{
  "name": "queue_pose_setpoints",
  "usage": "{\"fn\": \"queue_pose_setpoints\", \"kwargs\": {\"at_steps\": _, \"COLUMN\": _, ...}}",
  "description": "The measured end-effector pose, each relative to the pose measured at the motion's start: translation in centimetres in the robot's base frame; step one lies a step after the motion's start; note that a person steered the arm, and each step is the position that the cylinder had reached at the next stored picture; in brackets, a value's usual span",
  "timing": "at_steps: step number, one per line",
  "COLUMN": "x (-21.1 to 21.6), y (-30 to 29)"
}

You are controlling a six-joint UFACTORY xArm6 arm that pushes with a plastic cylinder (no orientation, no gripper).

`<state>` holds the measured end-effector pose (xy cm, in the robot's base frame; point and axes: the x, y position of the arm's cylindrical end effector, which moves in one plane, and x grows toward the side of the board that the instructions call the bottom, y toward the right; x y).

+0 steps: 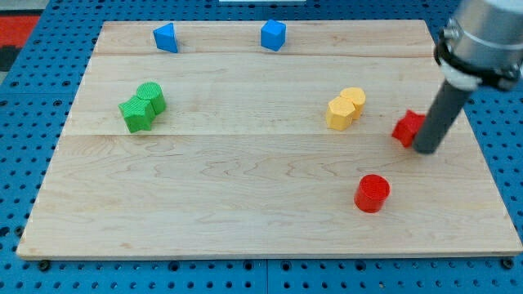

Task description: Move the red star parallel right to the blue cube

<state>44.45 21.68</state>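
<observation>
The red star (406, 128) lies near the board's right edge, partly hidden by the rod. My tip (426, 149) sits right against the star's right, lower side. The blue cube (273, 35) stands at the view's top, right of centre, well above and left of the star. A second blue block (166, 37), wedge-like, stands at the top left.
Two yellow blocks (346, 109) sit touching, left of the star. A red cylinder (373, 193) lies below and left of the star. Two green blocks (142, 107) sit together at the left. The wooden board's (245, 204) right edge is close to my tip.
</observation>
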Motion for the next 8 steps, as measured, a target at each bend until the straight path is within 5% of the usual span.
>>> {"fn": "queue_pose_setpoints", "kwargs": {"at_steps": 2, "x": -12.3, "y": 0.0}}
{"fn": "queue_pose_setpoints", "kwargs": {"at_steps": 3, "x": -8.0, "y": 6.4}}
{"fn": "queue_pose_setpoints", "kwargs": {"at_steps": 5, "x": -9.6, "y": -2.6}}
{"fn": "queue_pose_setpoints", "kwargs": {"at_steps": 7, "x": -9.5, "y": -5.1}}
{"fn": "queue_pose_setpoints", "kwargs": {"at_steps": 8, "x": -13.0, "y": -7.9}}
